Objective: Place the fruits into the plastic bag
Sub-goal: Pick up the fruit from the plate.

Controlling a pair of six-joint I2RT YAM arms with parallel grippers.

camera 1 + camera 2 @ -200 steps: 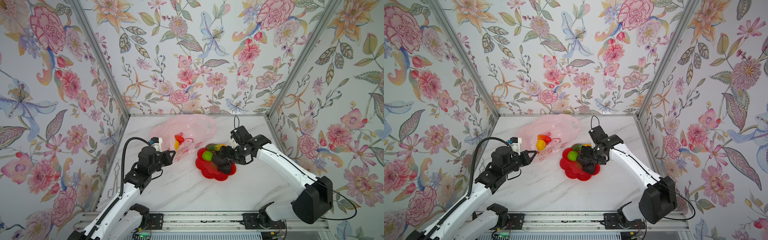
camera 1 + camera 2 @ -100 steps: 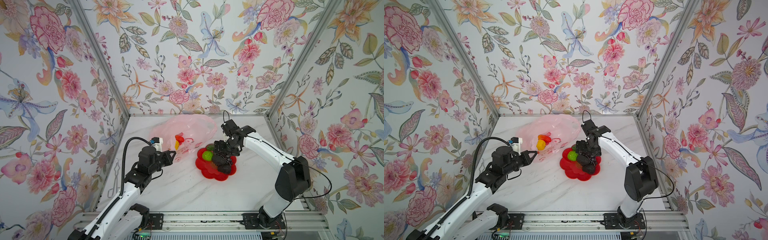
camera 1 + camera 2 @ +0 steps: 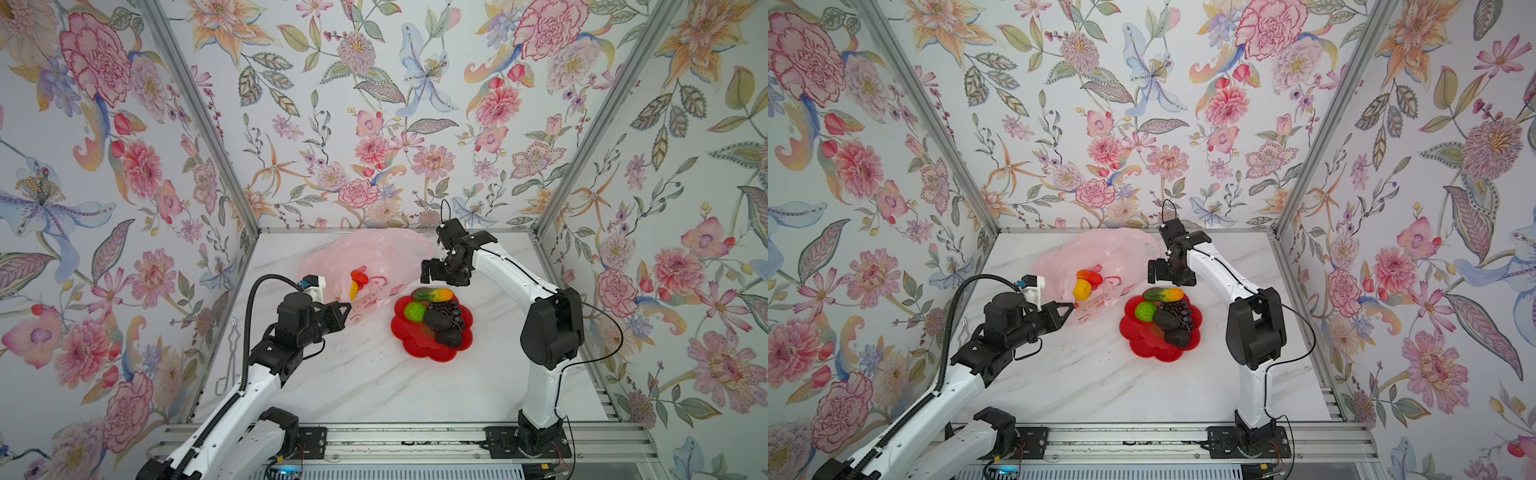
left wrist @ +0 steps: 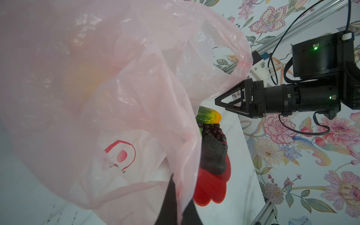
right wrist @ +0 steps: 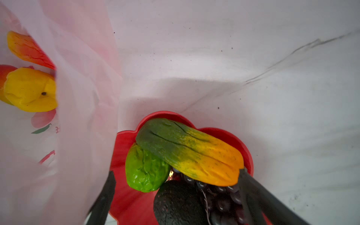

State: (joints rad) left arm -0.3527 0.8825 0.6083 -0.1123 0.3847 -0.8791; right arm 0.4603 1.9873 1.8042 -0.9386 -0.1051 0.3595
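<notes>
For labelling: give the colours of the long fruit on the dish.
Long fruit: dark green fading to orange; clearest in right wrist view.

Near worktop far edge: plastic bag, lemon and red-orange piece inside, rim pinched in closed left gripper jaws. Alongside, red dish: mango, lime, grapes, avocados.
</notes>
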